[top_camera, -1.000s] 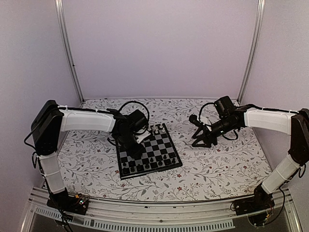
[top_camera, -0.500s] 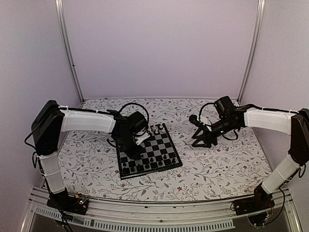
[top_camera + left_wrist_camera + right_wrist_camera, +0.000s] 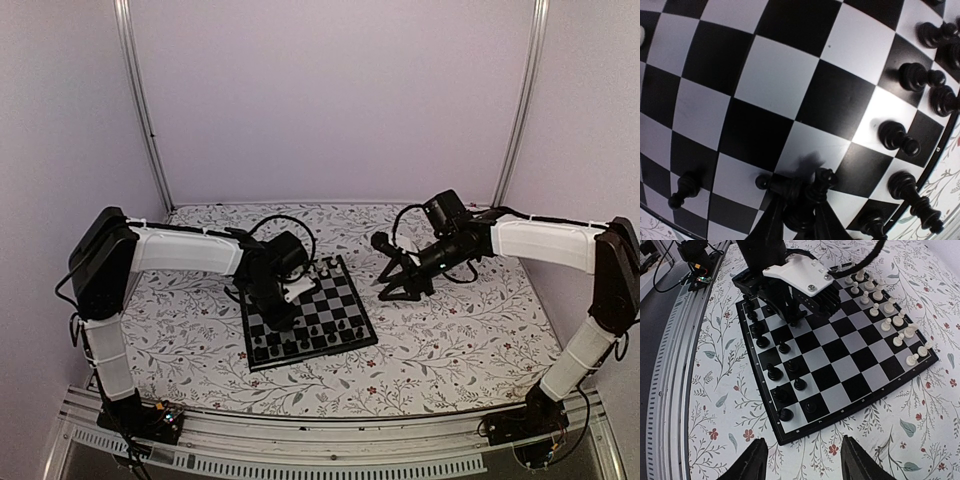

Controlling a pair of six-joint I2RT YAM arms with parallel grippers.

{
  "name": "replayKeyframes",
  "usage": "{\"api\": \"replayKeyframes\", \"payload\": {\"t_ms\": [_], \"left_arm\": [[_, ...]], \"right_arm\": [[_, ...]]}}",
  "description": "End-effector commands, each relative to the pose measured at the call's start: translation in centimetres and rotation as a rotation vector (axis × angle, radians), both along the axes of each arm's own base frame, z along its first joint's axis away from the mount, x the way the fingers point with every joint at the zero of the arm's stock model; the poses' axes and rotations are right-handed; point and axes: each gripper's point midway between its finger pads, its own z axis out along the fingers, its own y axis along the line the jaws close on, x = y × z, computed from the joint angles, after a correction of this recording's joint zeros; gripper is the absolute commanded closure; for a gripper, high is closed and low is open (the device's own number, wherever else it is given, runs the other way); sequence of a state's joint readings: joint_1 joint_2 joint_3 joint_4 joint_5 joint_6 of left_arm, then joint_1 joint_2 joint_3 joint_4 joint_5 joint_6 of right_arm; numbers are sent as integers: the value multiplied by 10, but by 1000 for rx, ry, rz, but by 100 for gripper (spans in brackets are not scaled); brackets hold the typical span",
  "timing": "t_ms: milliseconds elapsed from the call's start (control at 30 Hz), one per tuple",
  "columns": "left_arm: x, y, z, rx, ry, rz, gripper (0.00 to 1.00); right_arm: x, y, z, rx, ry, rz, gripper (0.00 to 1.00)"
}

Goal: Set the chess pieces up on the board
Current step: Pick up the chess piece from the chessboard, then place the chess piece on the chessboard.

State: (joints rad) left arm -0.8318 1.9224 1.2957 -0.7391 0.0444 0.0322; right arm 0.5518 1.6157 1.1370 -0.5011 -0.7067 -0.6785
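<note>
Checkered board (image 3: 775,80), left pincer (image 3: 799,215) clamping black piece (image 3: 812,189)

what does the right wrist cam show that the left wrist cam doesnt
Only the right wrist view: the whole board, the white pieces along its far side, the left arm hanging over the board, the floral tabletop, and the right gripper, open with nothing in it.
Only the left wrist view: a close look at the left gripper, its fingers on either side of a black piece; whether they pinch it is unclear.
Both: the checkered squares and the black pieces along one edge.
</note>
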Motion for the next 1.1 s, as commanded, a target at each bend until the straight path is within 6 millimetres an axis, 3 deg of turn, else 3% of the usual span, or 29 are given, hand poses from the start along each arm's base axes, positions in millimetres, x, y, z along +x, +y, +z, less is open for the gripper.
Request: {"api": "replayKeyframes", "payload": {"t_ms": [0, 200, 400, 600, 700, 900, 1067], "left_arm": [[-5, 3, -19, 37, 32, -45, 78], [5, 2, -1, -11, -16, -36, 86], [24, -16, 45, -234, -119, -22, 90], [28, -20, 69, -359, -129, -11, 89], [32, -22, 77, -418, -135, 8, 89], [35, -31, 103, -568, -124, 13, 87], [35, -32, 111, -629, -84, 22, 85]], "right_arm": [[-6, 13, -9, -26, 34, 27, 48], [2, 22, 3, 1, 30, 14, 49], [30, 43, 41, 103, 25, -63, 50], [35, 73, 34, 137, 197, -20, 56], [28, 92, 25, 137, 260, 14, 58], [14, 124, 15, 105, 257, 36, 58], [13, 136, 14, 109, 277, 32, 58]]}}
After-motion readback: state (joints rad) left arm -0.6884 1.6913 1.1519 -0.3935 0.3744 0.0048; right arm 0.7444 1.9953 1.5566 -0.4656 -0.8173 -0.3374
